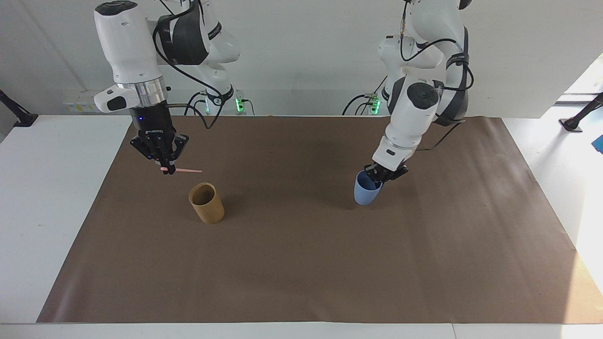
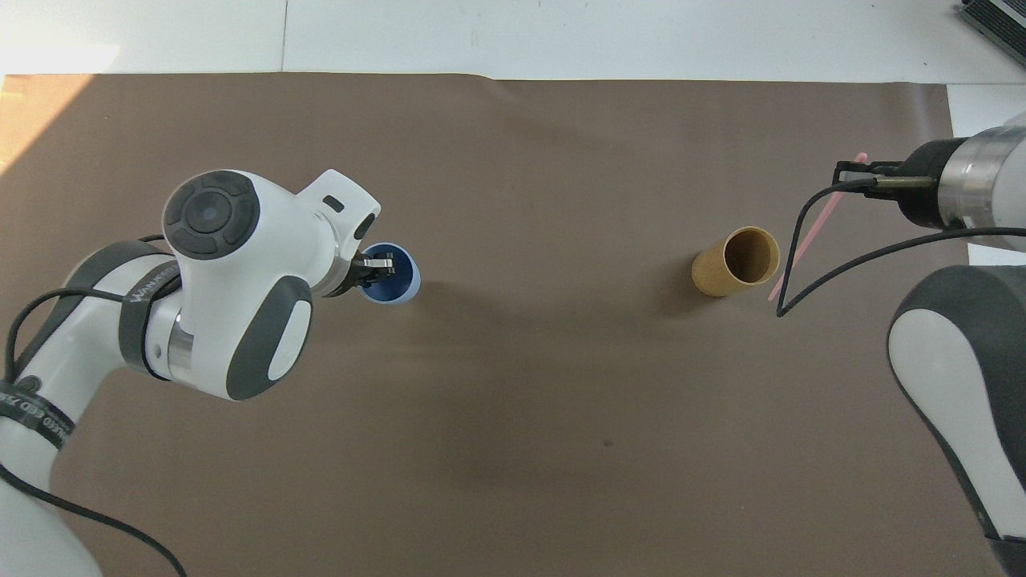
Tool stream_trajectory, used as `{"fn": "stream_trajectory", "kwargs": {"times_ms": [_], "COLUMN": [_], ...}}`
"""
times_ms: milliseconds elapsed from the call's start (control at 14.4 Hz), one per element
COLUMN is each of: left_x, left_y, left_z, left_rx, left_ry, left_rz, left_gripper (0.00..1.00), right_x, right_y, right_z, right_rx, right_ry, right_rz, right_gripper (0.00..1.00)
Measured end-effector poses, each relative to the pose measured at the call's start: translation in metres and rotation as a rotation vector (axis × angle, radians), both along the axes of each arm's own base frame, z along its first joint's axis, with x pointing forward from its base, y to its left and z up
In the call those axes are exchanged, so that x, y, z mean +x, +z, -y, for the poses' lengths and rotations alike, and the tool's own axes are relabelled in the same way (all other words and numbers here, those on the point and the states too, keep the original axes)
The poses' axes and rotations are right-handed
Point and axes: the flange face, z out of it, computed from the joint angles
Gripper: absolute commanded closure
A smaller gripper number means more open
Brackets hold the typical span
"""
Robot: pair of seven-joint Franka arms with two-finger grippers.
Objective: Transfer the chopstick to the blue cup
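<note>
The chopstick (image 1: 184, 170), a thin pale pink stick, hangs in the air with my right gripper (image 1: 167, 170) shut on one end of it; its free end points toward the table's middle. It is over the mat beside the tan cup and shows as a slanted pink line (image 2: 811, 231) in the overhead view. The blue cup (image 1: 366, 192) is a small light-blue tumbler, tilted a little. My left gripper (image 1: 378, 177) is shut on its rim, one finger inside the cup (image 2: 394, 282) and one outside. The cup seems just off the mat.
A tan-brown cylindrical cup (image 1: 206, 203) stands upright on the brown mat (image 1: 301, 263) toward the right arm's end, close under the chopstick. White table (image 1: 52, 197) borders the mat on every side but the one by the arm bases. The left arm's big wrist hangs over the mat beside the blue cup.
</note>
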Motion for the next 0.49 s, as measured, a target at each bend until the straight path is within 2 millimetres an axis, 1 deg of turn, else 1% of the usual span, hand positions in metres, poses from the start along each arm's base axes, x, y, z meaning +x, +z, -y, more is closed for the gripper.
{"fn": "stream_trajectory", "kwargs": {"times_ms": [70,139,278,417,487], "left_x": [-0.006,-0.010,-0.015,-0.019,-0.024], "left_y": [-0.002,-0.006,-0.011,-0.016,-0.022], "left_z": [0.018,0.031,0.047,0.063,0.077], "left_rx": [-0.010,-0.018,-0.037,-0.060,-0.069], "left_ry": [0.005,0.009,0.021,0.049,0.059], "left_rz": [0.011,0.018,0.023,0.034,0.039], "left_gripper": [1.00,1.00,1.00,1.00,1.00], "right_x": [0.000,0.000,0.001,0.001,0.001], "right_y": [0.000,0.000,0.000,0.000,0.000], "right_z": [0.003,0.008,0.019,0.022,0.022], "right_rx": [0.000,0.000,0.000,0.000,0.000], "right_ry": [-0.005,-0.014,-0.032,-0.037,-0.036], "right_rz": [0.000,-0.001,-0.002,-0.002,-0.002], "right_gripper": [1.00,1.00,1.00,1.00,1.00]}}
